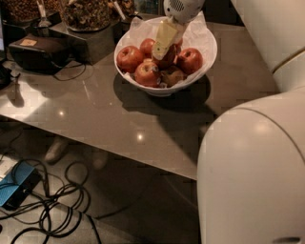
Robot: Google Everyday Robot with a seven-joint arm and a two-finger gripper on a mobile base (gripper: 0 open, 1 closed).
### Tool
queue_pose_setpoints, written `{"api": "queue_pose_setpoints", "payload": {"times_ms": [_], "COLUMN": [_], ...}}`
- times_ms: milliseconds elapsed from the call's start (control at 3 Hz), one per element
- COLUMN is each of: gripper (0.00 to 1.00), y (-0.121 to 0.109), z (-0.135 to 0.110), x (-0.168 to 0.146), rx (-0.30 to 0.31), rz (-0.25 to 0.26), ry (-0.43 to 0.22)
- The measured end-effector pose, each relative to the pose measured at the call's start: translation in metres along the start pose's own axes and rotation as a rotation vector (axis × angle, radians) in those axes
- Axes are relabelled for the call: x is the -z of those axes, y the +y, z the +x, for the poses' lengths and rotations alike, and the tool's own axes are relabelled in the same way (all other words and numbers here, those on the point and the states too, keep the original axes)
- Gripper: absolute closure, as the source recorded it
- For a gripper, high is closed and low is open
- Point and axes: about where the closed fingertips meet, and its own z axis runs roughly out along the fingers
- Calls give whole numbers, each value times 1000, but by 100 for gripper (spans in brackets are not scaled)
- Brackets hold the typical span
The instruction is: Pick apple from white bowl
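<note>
The white bowl (210, 53) stands on the grey table near its back edge, lined with crumpled white paper. It holds several apples. The large dark red apple (169, 59) lies at the middle, partly hidden. Smaller bright red apples (129, 57) lie around it, and a brownish one (173, 75) lies at the front. My gripper (161, 51) reaches down into the bowl from the white wrist above. Its pale yellow tip lies against the left side of the dark red apple.
A black device (39, 52) with a cable and glass jars of granola (86, 13) stand at the back left. My white body (252, 176) fills the lower right. Black cables (52, 212) and a blue box (16, 185) lie on the floor below the table's front edge.
</note>
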Motion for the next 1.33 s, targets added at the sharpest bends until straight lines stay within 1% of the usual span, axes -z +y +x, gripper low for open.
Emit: {"api": "queue_pose_setpoints", "payload": {"times_ms": [333, 667, 1000, 1333], "gripper": [8, 10, 28, 23], "y": [0, -1, -1, -2], "z": [-1, -2, -1, -1], "x": [0, 0, -1, 0], "rx": [6, 12, 13, 19], "rz": [3, 6, 7, 18], "ry": [0, 1, 3, 6]}}
